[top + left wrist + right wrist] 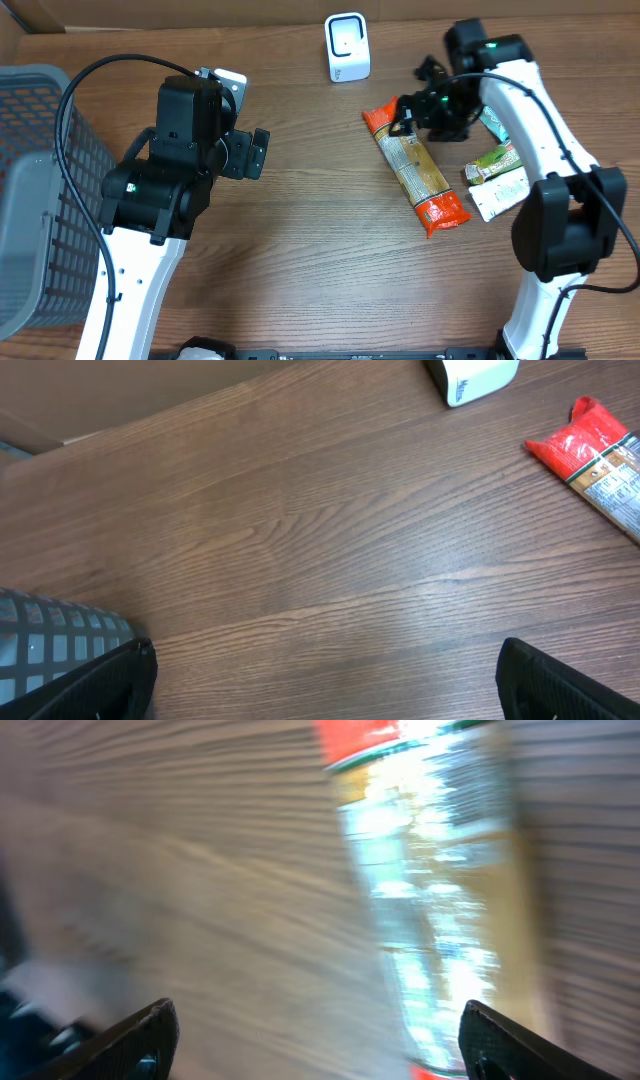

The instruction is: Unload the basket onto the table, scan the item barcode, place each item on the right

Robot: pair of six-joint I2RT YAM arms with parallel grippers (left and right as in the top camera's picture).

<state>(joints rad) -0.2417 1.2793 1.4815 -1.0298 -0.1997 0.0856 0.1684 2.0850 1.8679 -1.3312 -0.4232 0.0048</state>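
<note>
Your left gripper (325, 695) is closest, its fingers (100, 680) spread wide with only bare table (300, 540) between them. The basket (30, 200) stands on its left. Your right gripper (408, 118) hangs over the upper red end of the packet (418, 172), which lies flat on the table, slanting down to the right, near the scanner (347, 47). The right wrist view is blurred, yet the jaws stand wide apart with the packet under them; you cannot tell if a finger touches it. A green pack (492, 162) and a white pack (500, 195) lie just right of the packet.
</note>
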